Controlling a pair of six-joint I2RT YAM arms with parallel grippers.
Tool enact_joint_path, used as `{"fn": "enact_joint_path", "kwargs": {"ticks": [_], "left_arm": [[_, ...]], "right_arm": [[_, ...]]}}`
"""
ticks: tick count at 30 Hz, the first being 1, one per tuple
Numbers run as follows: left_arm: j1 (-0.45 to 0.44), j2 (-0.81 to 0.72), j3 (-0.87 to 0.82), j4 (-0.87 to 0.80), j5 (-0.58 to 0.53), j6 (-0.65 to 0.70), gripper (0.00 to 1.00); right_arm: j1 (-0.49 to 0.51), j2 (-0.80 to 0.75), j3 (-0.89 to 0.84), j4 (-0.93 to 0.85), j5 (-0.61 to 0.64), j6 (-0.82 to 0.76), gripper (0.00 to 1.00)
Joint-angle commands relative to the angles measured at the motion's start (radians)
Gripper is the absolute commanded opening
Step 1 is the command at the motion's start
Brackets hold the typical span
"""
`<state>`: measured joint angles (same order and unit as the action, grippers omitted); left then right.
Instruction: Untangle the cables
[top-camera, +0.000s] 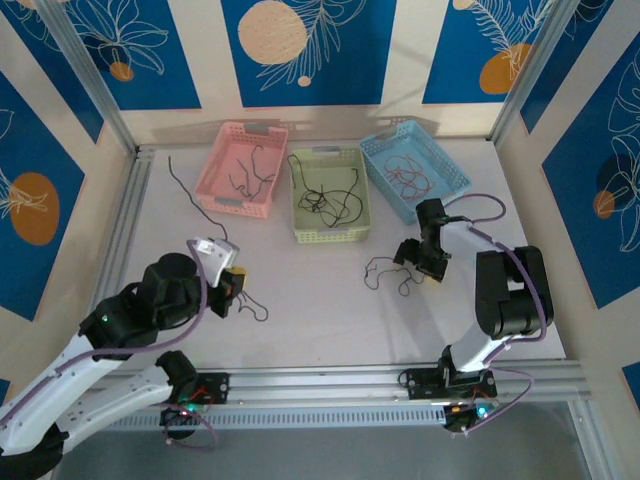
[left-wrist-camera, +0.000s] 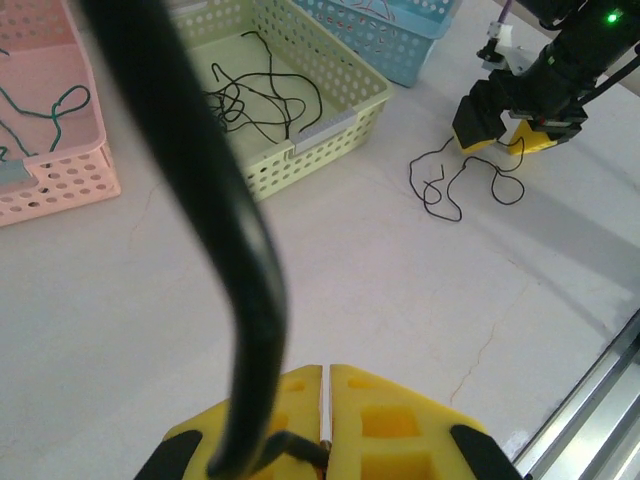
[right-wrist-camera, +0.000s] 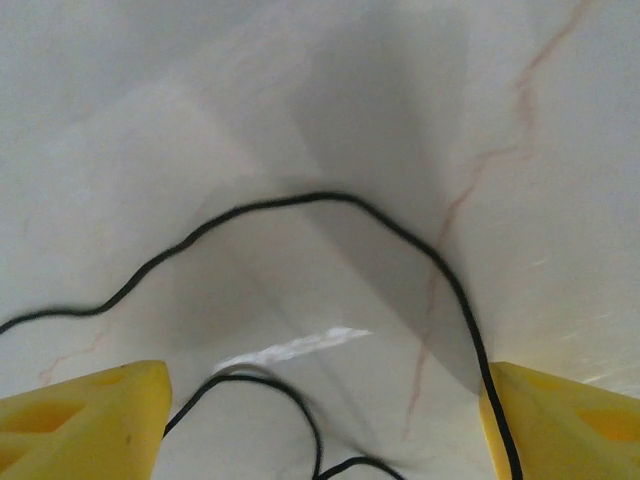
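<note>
Starting with the left arm, the left gripper has its yellow pads pressed together on a thin black cable. In the overhead view this cable trails onto the white tabletop just beside the gripper. The right gripper stands wide and low, its yellow fingers either side of a second curly black cable, which lies loose on the surface, ungripped. Three perforated plastic baskets sit side by side at the far edge. The pink basket holds dark teal strands, the pale green basket tangled black strands, and the light blue basket reddish-brown strands. Another stretch of the left gripper's cable extends left of the pink basket.
</note>
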<state>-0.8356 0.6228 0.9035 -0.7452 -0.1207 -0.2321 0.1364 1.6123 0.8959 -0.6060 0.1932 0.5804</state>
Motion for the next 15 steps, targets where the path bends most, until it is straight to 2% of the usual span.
{"fn": "enact_joint_path", "kwargs": {"ticks": [1, 6, 10, 15], "left_arm": [[0.002, -0.011, -0.012, 0.009, 0.003, 0.014, 0.00], [0.002, -0.007, -0.012, 0.008, 0.003, 0.016, 0.00], [0.003, -0.011, -0.014, 0.009, 0.001, 0.017, 0.00], [0.003, -0.011, -0.014, 0.004, -0.004, 0.019, 0.00]], "right_arm": [[0.087, -0.001, 0.001, -0.004, -0.147, -0.010, 0.80], [0.207, 0.042, 0.041, -0.027, -0.101, 0.002, 0.80], [0.260, 0.092, 0.080, -0.044, -0.062, 0.012, 0.77], [0.310, 0.139, 0.125, -0.067, -0.041, -0.006, 0.61]]}}
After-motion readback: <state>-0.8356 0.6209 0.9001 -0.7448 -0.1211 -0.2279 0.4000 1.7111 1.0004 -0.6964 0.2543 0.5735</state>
